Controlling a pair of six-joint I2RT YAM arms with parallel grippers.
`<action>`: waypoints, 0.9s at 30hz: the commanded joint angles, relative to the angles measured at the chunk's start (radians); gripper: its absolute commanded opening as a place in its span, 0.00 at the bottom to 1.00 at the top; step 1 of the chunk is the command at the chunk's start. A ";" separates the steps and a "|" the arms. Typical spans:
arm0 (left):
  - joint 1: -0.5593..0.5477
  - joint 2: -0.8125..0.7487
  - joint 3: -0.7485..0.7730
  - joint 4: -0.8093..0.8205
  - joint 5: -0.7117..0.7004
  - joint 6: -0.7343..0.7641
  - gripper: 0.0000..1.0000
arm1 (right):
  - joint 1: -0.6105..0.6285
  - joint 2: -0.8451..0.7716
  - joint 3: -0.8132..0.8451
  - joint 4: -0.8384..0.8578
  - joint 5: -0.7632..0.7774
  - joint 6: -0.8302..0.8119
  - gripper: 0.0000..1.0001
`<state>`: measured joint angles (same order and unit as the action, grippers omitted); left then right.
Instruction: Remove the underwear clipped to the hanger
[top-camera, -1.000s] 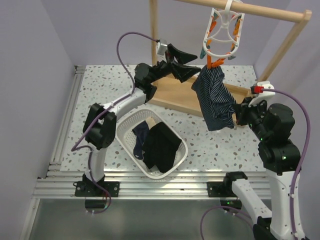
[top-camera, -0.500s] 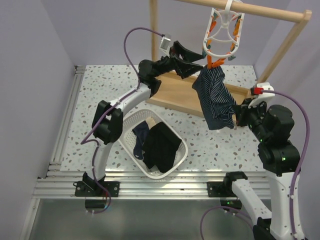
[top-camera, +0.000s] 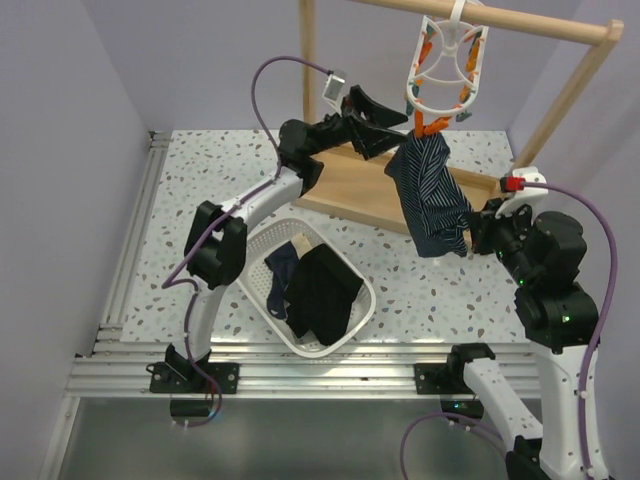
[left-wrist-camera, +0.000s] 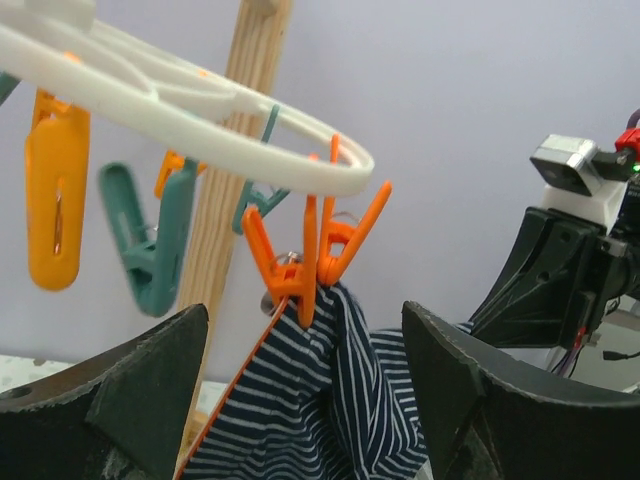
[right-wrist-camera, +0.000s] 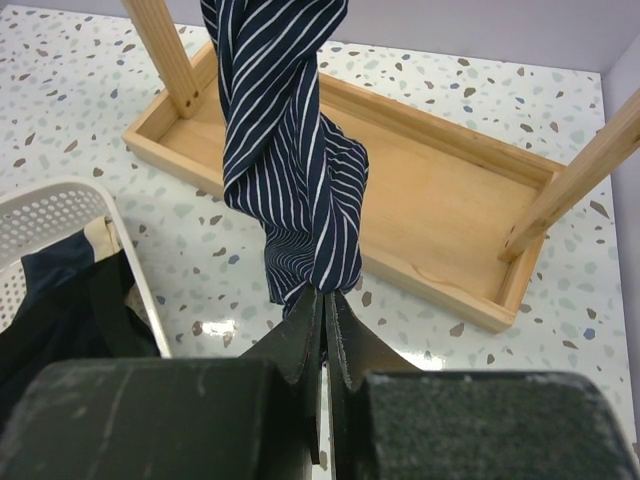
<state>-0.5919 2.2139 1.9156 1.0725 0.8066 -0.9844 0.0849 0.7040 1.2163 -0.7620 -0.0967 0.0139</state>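
The white oval hanger (top-camera: 447, 70) hangs by its hook from the wooden rail. It also shows in the left wrist view (left-wrist-camera: 200, 110), with orange and teal clips. An orange clip (left-wrist-camera: 305, 265) grips the top of the navy-and-white striped underwear (top-camera: 430, 195), which hangs twisted below it. My left gripper (top-camera: 392, 128) is open, its jaws either side of the clip and the garment's top (left-wrist-camera: 320, 400), a little short of them. My right gripper (right-wrist-camera: 325, 292) is shut on the lower edge of the striped underwear (right-wrist-camera: 290, 150), low at its right side (top-camera: 470, 237).
A white perforated basket (top-camera: 250, 250) on the table near the left arm holds black and navy garments (top-camera: 320, 290). The wooden rail frame's tray base (top-camera: 350, 185) lies under the hanger, with its posts (right-wrist-camera: 165, 50) beside the garment.
My left gripper has moved right, closer to the orange clip that holds the striped underwear. The right gripper has kept its hold and barely moved.
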 joint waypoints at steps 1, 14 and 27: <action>-0.020 0.000 0.100 -0.047 -0.017 0.021 0.82 | 0.001 -0.012 -0.008 0.040 -0.006 -0.008 0.00; -0.042 0.095 0.249 -0.128 -0.075 0.029 0.82 | -0.001 -0.017 -0.012 0.052 -0.011 -0.009 0.00; -0.062 0.132 0.338 -0.209 -0.159 0.078 0.82 | 0.001 -0.024 -0.027 0.058 -0.028 -0.002 0.00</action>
<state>-0.6415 2.3352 2.1918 0.8650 0.6830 -0.9230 0.0849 0.6846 1.1946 -0.7460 -0.1017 0.0116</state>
